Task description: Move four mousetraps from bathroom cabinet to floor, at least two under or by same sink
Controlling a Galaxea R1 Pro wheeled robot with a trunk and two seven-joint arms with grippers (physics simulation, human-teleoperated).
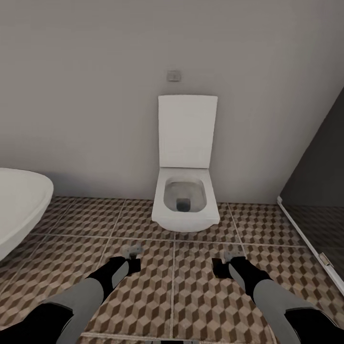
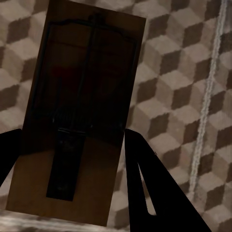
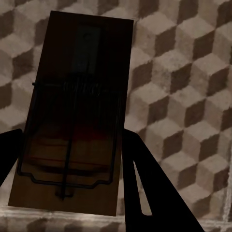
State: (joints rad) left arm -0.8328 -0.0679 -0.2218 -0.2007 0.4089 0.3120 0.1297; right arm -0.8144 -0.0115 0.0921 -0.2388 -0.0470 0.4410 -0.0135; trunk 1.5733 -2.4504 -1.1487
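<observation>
Mousetraps ride in both grippers: the left gripper (image 1: 132, 252) is clamped on one mousetrap (image 2: 77, 116), and the right gripper (image 1: 232, 258) grips a second mousetrap (image 3: 72, 116), each held above the bathroom floor (image 1: 143, 224). Ahead stand a white toilet (image 1: 186, 191) and, at the left edge, a sink (image 1: 19, 205). Judging by this, the carrying step is under way. Next, the robot likely needs to turn toward the sink and lower each trap flat on the tiles before releasing.
</observation>
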